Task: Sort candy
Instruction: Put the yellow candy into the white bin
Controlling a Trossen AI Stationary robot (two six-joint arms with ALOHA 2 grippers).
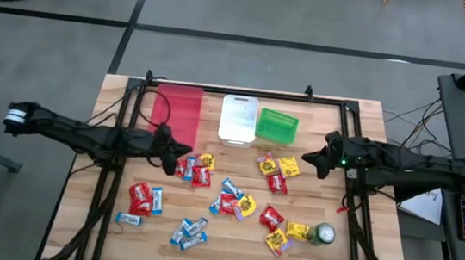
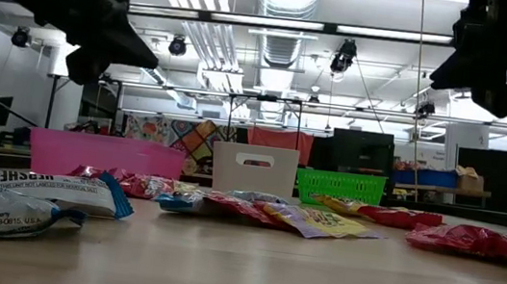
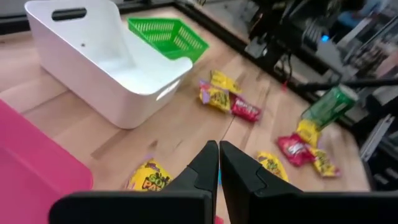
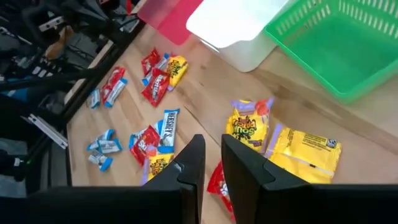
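"HERSHEY'S" on a blue-and-silver bar (image 4: 169, 124).

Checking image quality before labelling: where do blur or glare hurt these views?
Low view: bright ceiling lights glare behind silhouetted arms, nearest blue-and-silver bar soft. Left wrist view: green can and far edge blurred. Right wrist view: own fingers out of focus. High view: even light.

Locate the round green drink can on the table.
In the high view, the round green drink can stands near the table's front edge on the right arm's side, touching a yellow candy packet beside it, well forward of the green mesh basket.
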